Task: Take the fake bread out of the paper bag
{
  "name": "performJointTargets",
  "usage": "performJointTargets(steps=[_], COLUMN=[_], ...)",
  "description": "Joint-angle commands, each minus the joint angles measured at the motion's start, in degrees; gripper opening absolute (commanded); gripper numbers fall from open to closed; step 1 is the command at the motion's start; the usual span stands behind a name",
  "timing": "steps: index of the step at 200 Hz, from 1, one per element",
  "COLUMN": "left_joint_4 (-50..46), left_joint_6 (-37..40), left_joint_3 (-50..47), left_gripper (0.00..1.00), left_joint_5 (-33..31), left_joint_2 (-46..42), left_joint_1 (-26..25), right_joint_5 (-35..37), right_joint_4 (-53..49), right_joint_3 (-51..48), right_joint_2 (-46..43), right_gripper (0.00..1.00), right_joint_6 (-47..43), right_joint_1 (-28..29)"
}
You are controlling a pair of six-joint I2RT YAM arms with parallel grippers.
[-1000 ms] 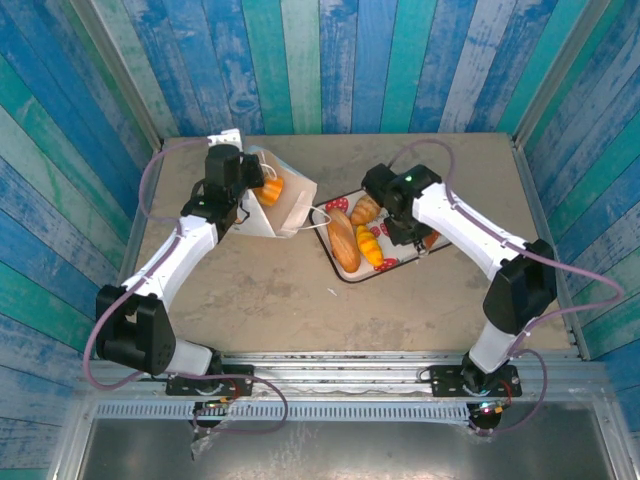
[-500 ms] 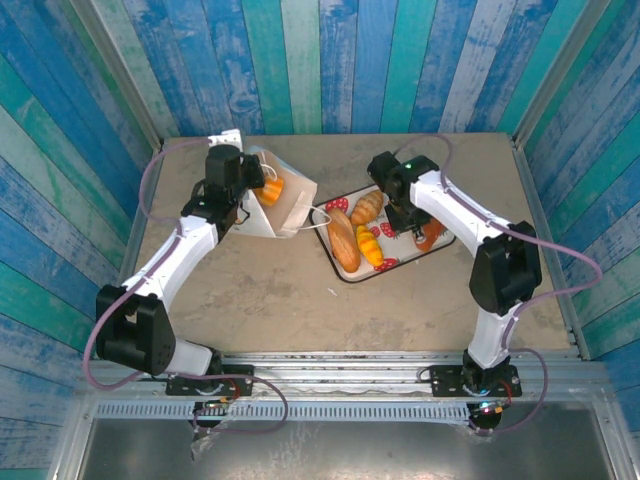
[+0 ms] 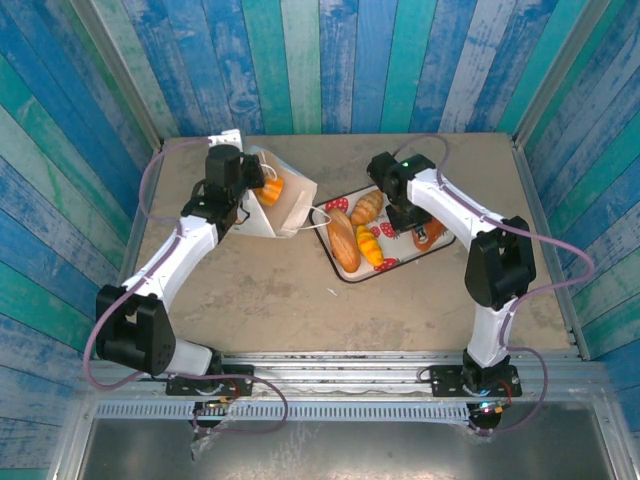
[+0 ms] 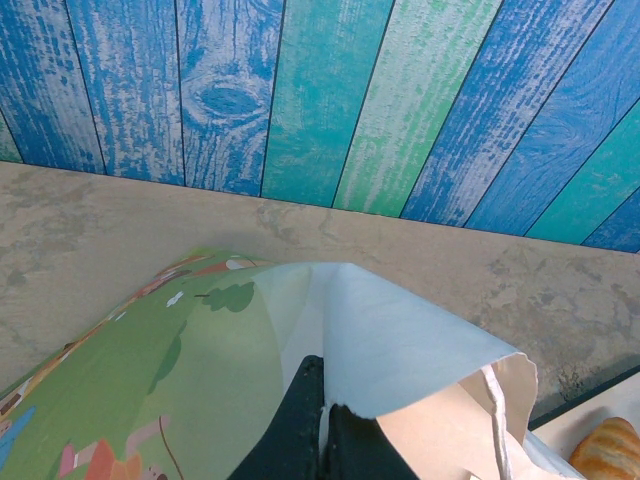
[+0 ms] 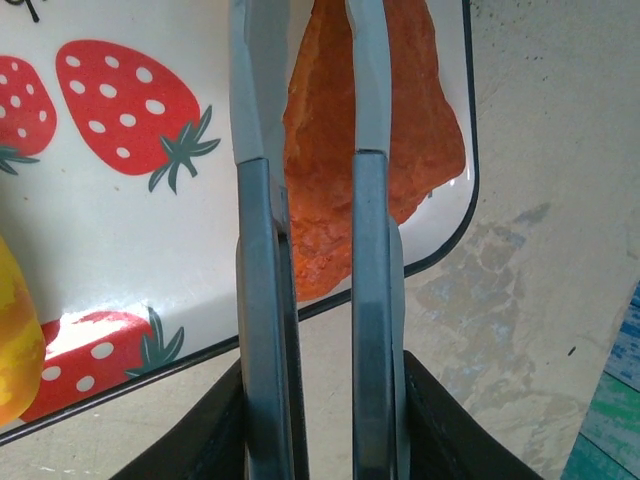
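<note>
One golden croissant (image 3: 270,190) shows in the mouth of the paper bag (image 3: 288,212); the bag's own wall hides the rest of its inside. The bag lies tipped near the far left corner of the surface (image 3: 260,300), with its mouth toward the tray (image 5: 130,250). The left pincer (image 4: 322,428) is clamped on the bag's upper edge, fingertips lost in the fold.

On the tray the tan loaf (image 3: 343,243) runs roughly far to near. A second croissant (image 3: 366,208) and a yellow-orange croissant (image 3: 370,247) lie to its right. The reddish-brown roll (image 5: 410,130) sits in the tray's right corner, just inside the rim. Its long axis lies along the right pincer (image 5: 308,100) and its far end is cut off by the frame. That pincer's fingers stand slightly apart over the roll; whether they touch it is unclear. Bare surface runs along the near edge and beside the right edge.
</note>
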Motion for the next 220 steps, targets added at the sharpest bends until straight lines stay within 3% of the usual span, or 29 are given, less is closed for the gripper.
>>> performJointTargets(steps=[1,105,220], left_joint_4=[1.6,1.5,1.9], left_joint_6=[-0.1,0.2,-0.2], left_joint_3=[-0.5,-0.3,-0.8], left_gripper=[0.04,0.04,0.04], left_joint_5=[0.5,0.7,1.0], left_joint_2=[-2.8,-2.8,-3.1], left_joint_1=[0.3,0.2,0.3], right_joint_5=[1.3,-1.8,-8.8], right_joint_4=[0.1,2.6,5.2], right_joint_3=[2.2,7.6,-5.1], right_joint_2=[1.1,5.2,-7.9], right_gripper=[0.36,0.35,0.29], right_joint_6=[-0.2,-0.9,1.5], right_joint_1=[-0.5,-0.6,-0.5])
